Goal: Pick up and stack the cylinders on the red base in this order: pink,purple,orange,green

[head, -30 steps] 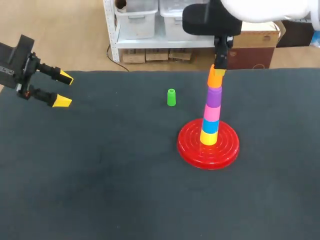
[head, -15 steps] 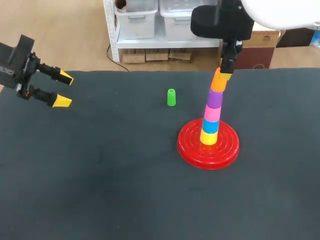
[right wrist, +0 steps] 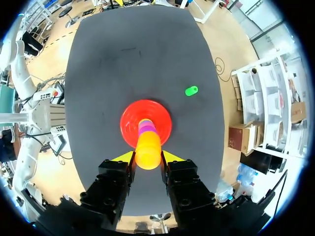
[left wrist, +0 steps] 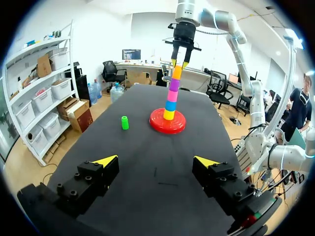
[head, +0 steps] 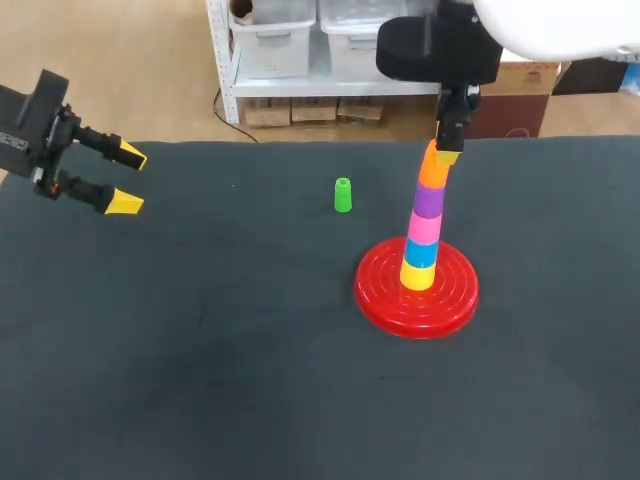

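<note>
Right gripper [right wrist: 147, 157] clamps orange cylinder [head: 433, 170] on stack [head: 423, 238], left gripper [head: 127, 179] open at 10 o'clock; green cylinder [head: 343, 195], 11 o'clock of base [head: 380, 300], looks light, rigid, slick: pinch its sides.

Red concentric-ringed base [head: 380, 300]; yellow, blue, pink, purple stack [head: 423, 240]; orange cylinder [head: 433, 171]; green cylinder [head: 343, 195]; dark grey table [head: 200, 350].
</note>
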`<action>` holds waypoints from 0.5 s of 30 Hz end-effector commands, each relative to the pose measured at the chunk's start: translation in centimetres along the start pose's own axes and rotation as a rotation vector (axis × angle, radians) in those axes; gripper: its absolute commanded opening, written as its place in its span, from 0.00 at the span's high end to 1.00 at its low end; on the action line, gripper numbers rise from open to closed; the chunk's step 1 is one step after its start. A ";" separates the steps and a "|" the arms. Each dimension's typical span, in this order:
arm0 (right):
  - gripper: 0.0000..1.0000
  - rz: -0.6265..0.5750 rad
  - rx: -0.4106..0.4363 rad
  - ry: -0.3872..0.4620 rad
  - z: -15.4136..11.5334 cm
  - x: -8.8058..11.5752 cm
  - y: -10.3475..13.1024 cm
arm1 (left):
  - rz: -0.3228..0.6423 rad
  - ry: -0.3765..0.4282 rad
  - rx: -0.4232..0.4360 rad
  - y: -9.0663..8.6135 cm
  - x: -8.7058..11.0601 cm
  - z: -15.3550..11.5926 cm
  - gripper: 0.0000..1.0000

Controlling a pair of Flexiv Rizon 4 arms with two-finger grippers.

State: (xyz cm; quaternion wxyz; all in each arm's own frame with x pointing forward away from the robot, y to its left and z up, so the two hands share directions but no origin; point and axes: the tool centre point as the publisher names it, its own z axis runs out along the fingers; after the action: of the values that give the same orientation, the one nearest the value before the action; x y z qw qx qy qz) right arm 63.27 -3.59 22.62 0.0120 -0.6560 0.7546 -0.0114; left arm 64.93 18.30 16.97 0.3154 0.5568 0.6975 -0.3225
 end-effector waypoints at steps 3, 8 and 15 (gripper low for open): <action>1.00 0.000 -0.040 0.034 2.0 -0.7 -1.0 | 0.002 -0.002 -0.002 0.0 0.1 0.0 0.00; 1.00 0.003 -0.080 0.059 3.8 -0.7 -0.9 | 0.002 -0.002 -0.002 0.0 0.1 0.0 0.00; 0.85 0.002 -0.097 0.069 4.2 -0.2 -0.3 | 0.002 -0.002 -0.002 0.0 0.1 0.0 0.00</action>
State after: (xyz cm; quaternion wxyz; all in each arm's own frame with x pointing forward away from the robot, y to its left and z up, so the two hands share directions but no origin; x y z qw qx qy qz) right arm 63.74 -3.42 21.38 -0.0394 -0.6519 0.7572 0.0020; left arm 64.93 18.30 16.97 0.3154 0.5568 0.6975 -0.3225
